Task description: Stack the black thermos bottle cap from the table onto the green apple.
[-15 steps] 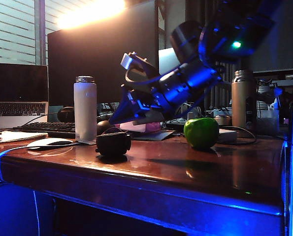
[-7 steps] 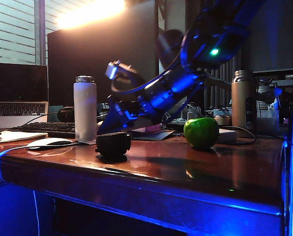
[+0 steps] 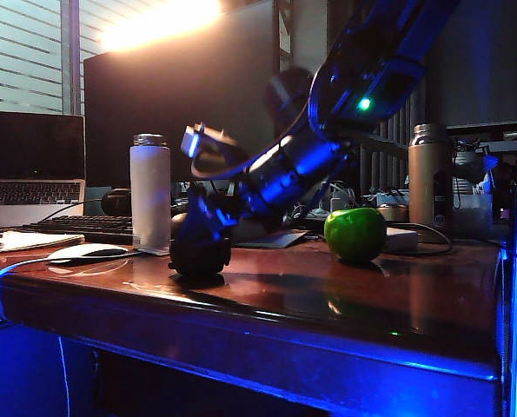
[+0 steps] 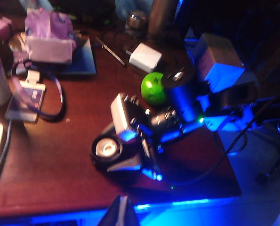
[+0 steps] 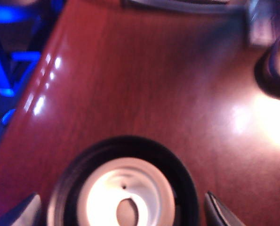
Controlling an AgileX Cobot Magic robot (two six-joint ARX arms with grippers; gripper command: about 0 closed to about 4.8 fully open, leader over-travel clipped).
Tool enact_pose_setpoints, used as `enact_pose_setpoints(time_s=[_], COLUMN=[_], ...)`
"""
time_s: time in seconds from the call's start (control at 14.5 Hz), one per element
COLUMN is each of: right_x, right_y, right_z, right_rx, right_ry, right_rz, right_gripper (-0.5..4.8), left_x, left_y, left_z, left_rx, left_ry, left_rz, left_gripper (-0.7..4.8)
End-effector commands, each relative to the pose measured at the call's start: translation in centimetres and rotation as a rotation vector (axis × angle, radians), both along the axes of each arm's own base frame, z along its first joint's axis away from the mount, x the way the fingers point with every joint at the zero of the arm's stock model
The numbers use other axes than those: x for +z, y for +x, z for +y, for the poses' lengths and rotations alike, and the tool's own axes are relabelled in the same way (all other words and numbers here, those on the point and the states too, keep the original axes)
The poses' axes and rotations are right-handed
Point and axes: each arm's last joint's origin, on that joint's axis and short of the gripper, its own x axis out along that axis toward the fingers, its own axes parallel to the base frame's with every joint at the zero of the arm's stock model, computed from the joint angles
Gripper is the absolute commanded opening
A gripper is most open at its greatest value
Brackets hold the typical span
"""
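Dim blue-lit room, glossy reddish counter cluttered at the back. Right hand blurred in the exterior view, fingers hard to make out there; in its own wrist view only two fingertips showed at the frame edge, spread wide either side of the cap, not touching it. Cap sat open side up near the counter's front edge, pale inside showing, partly hidden behind the hand. Apple well apart to the right, by a white charger. White bottle just behind the cap; steel bottle behind the apple. Left hand barely visible, cut off, fingers shut. Since a second earlier, right hand lowered from above the cap down around it.
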Motion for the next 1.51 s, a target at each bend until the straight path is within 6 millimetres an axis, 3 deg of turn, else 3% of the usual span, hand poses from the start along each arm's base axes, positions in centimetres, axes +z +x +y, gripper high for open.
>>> enact_pose_setpoints(time_s=[0.07, 0.55, 0.69, 0.76, 0.96, 1.24, 1.51], right_x=[0.3, 0.2, 0.2, 0.3, 0.9, 4.1, 8.7], right_y=[-0.2, -0.3, -0.4, -0.4, -0.2, -0.4, -0.8], right_z=[0.6, 0.9, 1.1, 1.1, 1.3, 0.5, -1.1], right_rx=[0.011, -0.015, -0.011, -0.012, -0.021, -0.160, -0.514], right_ry=[-0.015, -0.049, -0.046, -0.041, -0.014, -0.044, -0.085], right_rz=[-0.042, -0.076, -0.082, -0.091, -0.134, -0.231, -0.378], right_gripper=[4.79, 4.79, 3.01, 2.72, 2.73, 2.73, 2.73], left_x=[0.3, 0.3, 0.3, 0.3, 0.3, 0.3, 0.3], left_y=[0.0, 0.0, 0.0, 0.0, 0.0, 0.0, 0.0], left_z=[0.0, 0.0, 0.0, 0.0, 0.0, 0.0, 0.0], left_rx=[-0.004, -0.005, -0.005, -0.004, -0.005, -0.004, -0.004], left_ry=[-0.005, -0.005, -0.005, -0.005, -0.005, -0.006, -0.006], left_rz=[-0.024, -0.024, -0.023, -0.023, -0.022, -0.022, -0.022], left_gripper=[-0.04, -0.04, -0.04, -0.04, -0.04, -0.04, -0.04])
